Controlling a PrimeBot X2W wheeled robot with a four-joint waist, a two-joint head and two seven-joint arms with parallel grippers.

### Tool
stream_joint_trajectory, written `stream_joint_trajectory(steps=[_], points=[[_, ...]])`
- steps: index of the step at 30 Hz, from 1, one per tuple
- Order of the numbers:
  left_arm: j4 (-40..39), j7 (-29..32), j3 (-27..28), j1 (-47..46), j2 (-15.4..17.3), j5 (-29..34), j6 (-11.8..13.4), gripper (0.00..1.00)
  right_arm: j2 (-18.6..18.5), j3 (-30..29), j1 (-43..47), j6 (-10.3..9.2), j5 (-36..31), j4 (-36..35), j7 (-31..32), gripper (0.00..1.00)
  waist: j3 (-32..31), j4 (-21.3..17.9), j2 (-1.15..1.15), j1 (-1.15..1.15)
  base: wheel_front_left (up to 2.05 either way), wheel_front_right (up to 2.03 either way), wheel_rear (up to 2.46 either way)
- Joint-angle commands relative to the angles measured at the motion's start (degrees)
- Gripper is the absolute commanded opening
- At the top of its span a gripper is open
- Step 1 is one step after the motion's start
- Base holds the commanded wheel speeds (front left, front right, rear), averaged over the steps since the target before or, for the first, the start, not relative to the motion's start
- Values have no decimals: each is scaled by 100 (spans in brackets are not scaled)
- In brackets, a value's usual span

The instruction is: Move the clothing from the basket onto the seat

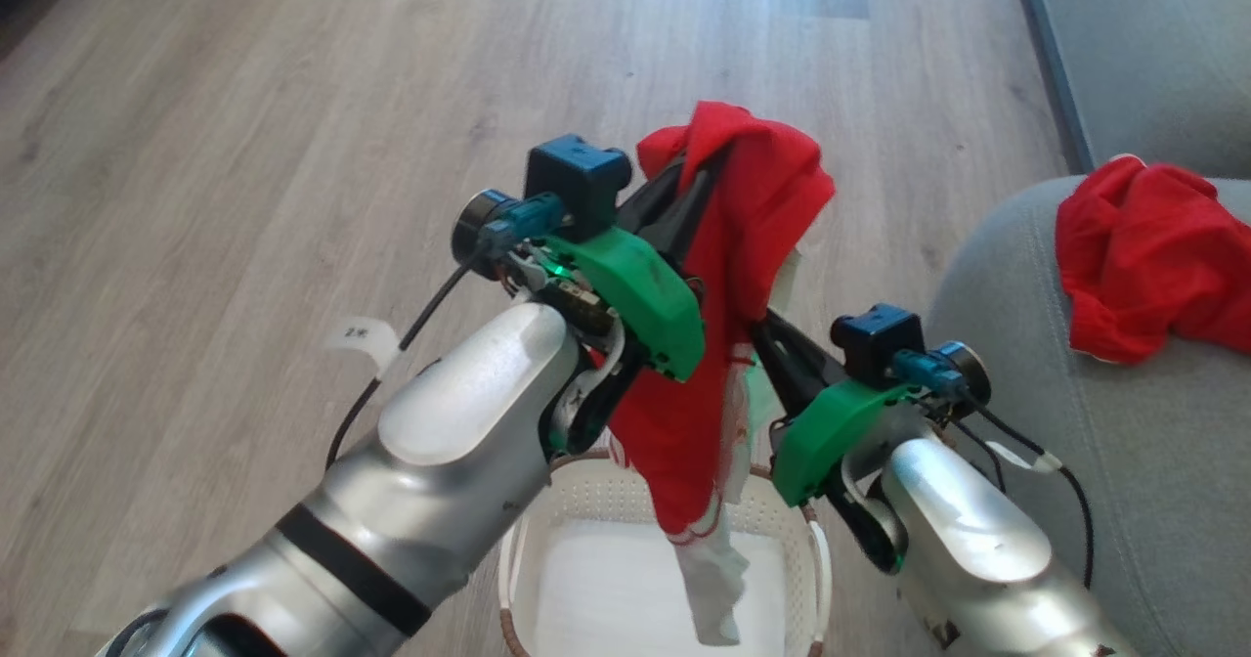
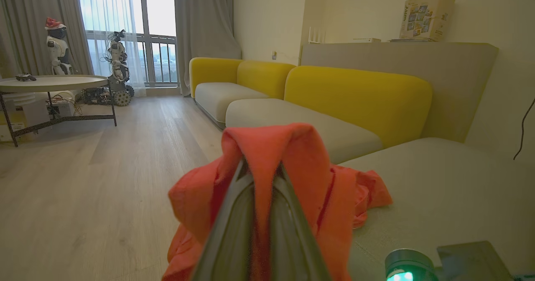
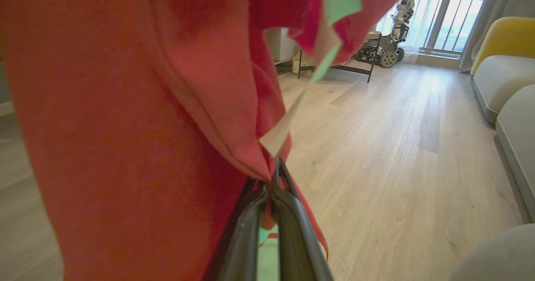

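In the head view a red garment (image 1: 743, 246) with white trim hangs over the cream basket (image 1: 596, 491), its white lower end dangling inside. My left gripper (image 1: 716, 160) is shut on its top fold, held high. My right gripper (image 1: 758, 325) is shut on a fold at its right side, lower down. In the left wrist view the left gripper (image 2: 261, 168) is pinched shut with red cloth (image 2: 267, 147) draped over it. In the right wrist view the right gripper (image 3: 273, 174) pinches a red fold (image 3: 234, 147). A second red garment (image 1: 1153, 256) lies crumpled on the grey seat (image 1: 1124, 461).
Wooden floor (image 1: 244, 149) spreads to the left and ahead. The basket's white bottom (image 1: 606, 579) is bare. In the left wrist view more sofa sections with yellow backs (image 2: 355, 97) run along the wall, and a round table (image 2: 54, 82) stands at the far left.
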Motion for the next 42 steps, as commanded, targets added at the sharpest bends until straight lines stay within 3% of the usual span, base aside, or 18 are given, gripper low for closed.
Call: stream_joint_trajectory(steps=[1, 2, 11, 19, 20, 34, 42], points=[[-100, -94, 296, -192, 87, -48, 12, 76, 55, -38, -202, -2, -74, -216, -38, 0, 26, -71, 0, 0, 0, 0, 0], [-70, -120, 315, -158, 102, -69, 5, 100, 55, -106, -194, -2, -124, -223, -38, 0, 35, -113, 0, 0, 0, 0, 0], [36, -353, 407, 325, 189, -138, -23, 100, 54, -1005, -248, -2, -833, -396, -38, 0, 110, -662, 0, 0, 0, 0, 0], [-68, -442, 354, 705, 219, 86, -26, 100, -135, -1526, -321, -2, -1427, -603, -38, 0, 175, -1325, 0, 0, 0, 0, 0], [-73, -450, 330, 793, 238, 164, -4, 100, -210, -1607, -329, -2, -1510, -681, -38, 0, 196, -1546, 0, 0, 0, 0, 0], [-53, -463, 350, 1150, 361, 622, 12, 100, -551, -1622, -572, -2, -1473, -1131, 0, 0, 473, -3070, 0, 0, 0, 0, 0], [-71, -464, 453, 1228, 289, 851, -27, 100, -691, -1438, -725, -2, -1348, -1300, 156, 0, 631, -3456, 0, 0, 0, 0, 0]])
